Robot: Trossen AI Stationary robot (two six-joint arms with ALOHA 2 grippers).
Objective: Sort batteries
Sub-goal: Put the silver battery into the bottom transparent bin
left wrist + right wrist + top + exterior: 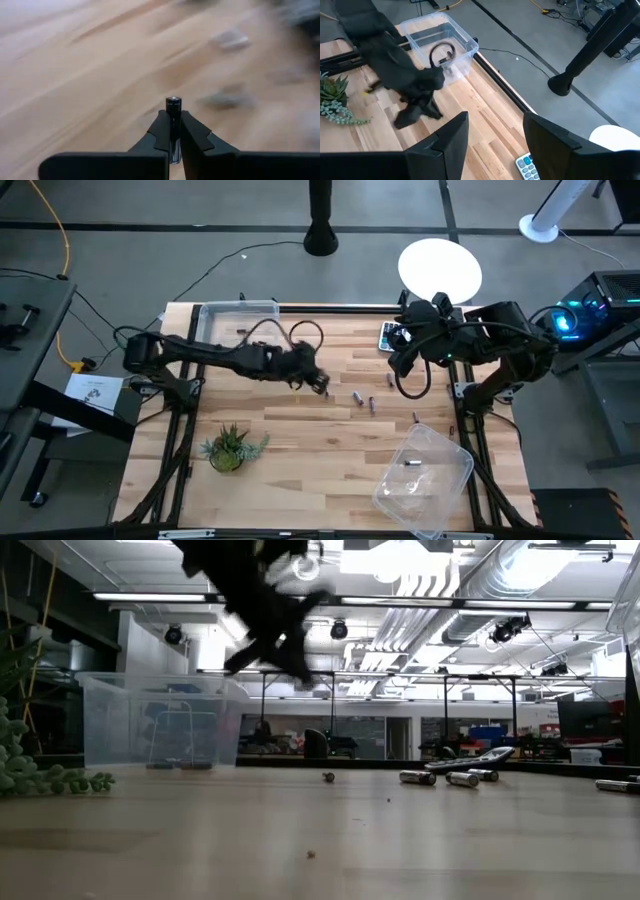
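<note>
My left gripper (318, 383) hangs over the table's middle, shut on one small dark battery (173, 106); in the low view the gripper (285, 655) is well above the tabletop. Several loose batteries lie on the wood to its right (355, 396) (372, 405) (390, 378), and they show in the low view too (418, 778) (462, 779). One more battery (410, 464) lies inside the clear bin at the near right (440, 445). My right gripper (495, 137) waits open above the table's far right, beside the calculator (390, 335). My left gripper pinches the battery between its two fingers (161, 131). The battery lies along the fingers, and its capped end (173, 101) sticks out past the fingertips. It is lifted clear of the table.
A second clear bin (238, 320) stands at the far left of the table and holds a few small things. A small green plant (232, 446) sits near the left front. The calculator (527, 167) lies at the far right. Bare wood lies between the plant and the near-right bin.
</note>
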